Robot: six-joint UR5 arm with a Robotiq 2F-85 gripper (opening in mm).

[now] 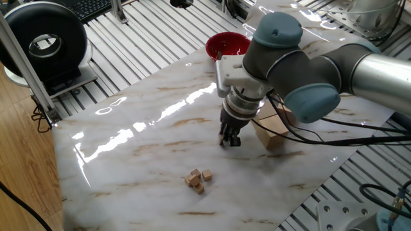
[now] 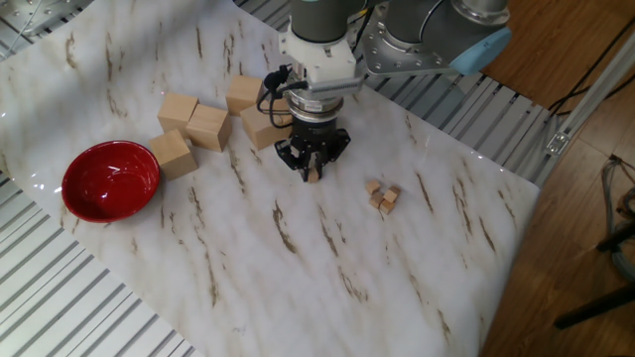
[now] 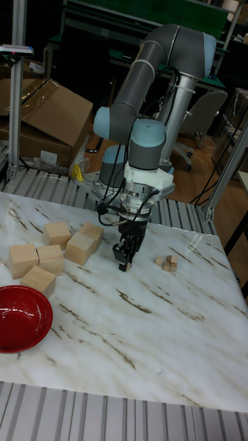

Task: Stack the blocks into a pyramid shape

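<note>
Blocks: five tiny light-tan wooden cubes; four (image 1: 198,179) sit clustered and touching on the white marble-patterned tabletop (image 1: 128,160), well apart from the big blocks, and the fifth (image 2: 313,176) shows between the fingertips in the other fixed view.
Table: glossy marble sheet, likely slick, so a nudged cube could slide.
Arm: grey UR5 with blue joint caps (image 1: 302,70), wrist pointing straight down over the table's middle.
Red bowl: round glossy dish (image 2: 109,180) near one table edge, not involved.
Large blocks: six pale wooden cubes (image 2: 193,124) grouped beside the arm; not the task's pieces.
Gripper: black two-finger pincer (image 2: 312,169), fingers drawn in on the fifth tiny cube and grasping it, low over the table, near the cluster but clear of it.
Pyramid: no stepped pile yet that I can make out; whether any cube in the cluster sits on another is too small to tell.
Handling: the cubes look light, rigid and easily knocked; take them by two opposite flat faces, square-on, and release gently so the base does not scatter.
</note>
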